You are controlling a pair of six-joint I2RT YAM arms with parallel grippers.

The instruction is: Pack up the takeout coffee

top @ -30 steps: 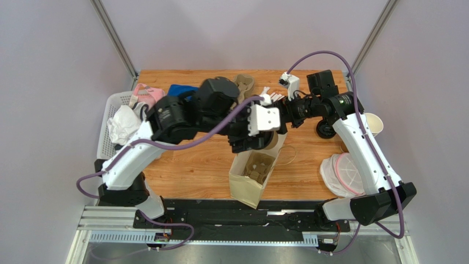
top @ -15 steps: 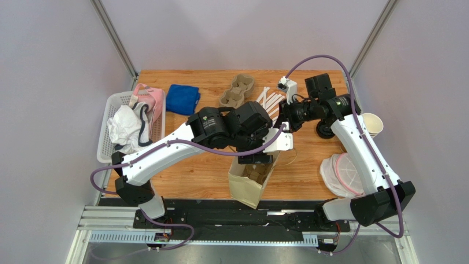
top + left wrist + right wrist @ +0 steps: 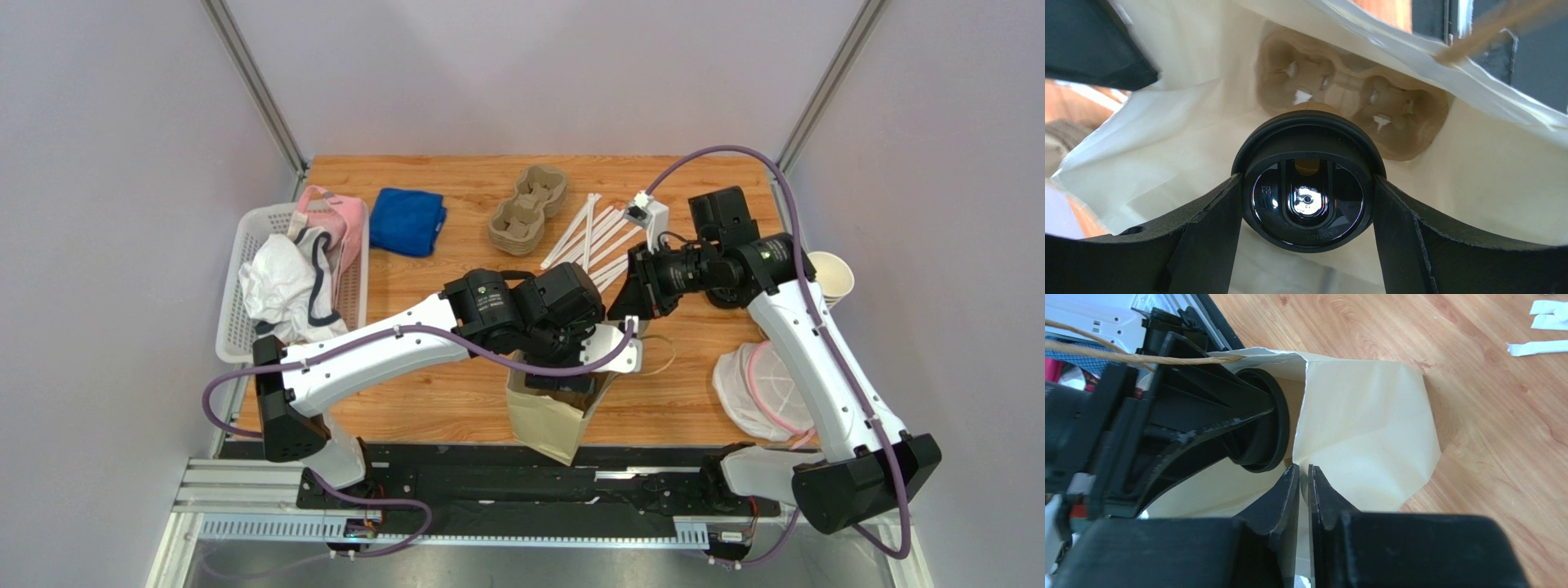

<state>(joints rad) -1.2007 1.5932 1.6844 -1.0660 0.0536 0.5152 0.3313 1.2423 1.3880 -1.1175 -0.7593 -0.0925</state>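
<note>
- Our left tool (image 3: 1308,202) clamps the takeout coffee (image 3: 1308,160) by its lid inside the paper bag (image 3: 1168,153), with the cup carrier (image 3: 1352,104) deeper below.
- Our right tool (image 3: 1303,490), nearly shut, seemingly pinches the bag rim.

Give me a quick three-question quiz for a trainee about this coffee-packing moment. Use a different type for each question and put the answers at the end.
1. True or false: the left gripper is shut on the tan paper cup with a round black plastic lid.
2. Multiple choice: what lies deeper inside the pale paper bag, beyond the cup? A) a moulded cardboard cup carrier; B) a glass bottle; C) a metal spoon.
3. Fill in the blank: the right gripper pinches the bag's ____.

Key: 1 true; 2 A; 3 rim.
</note>
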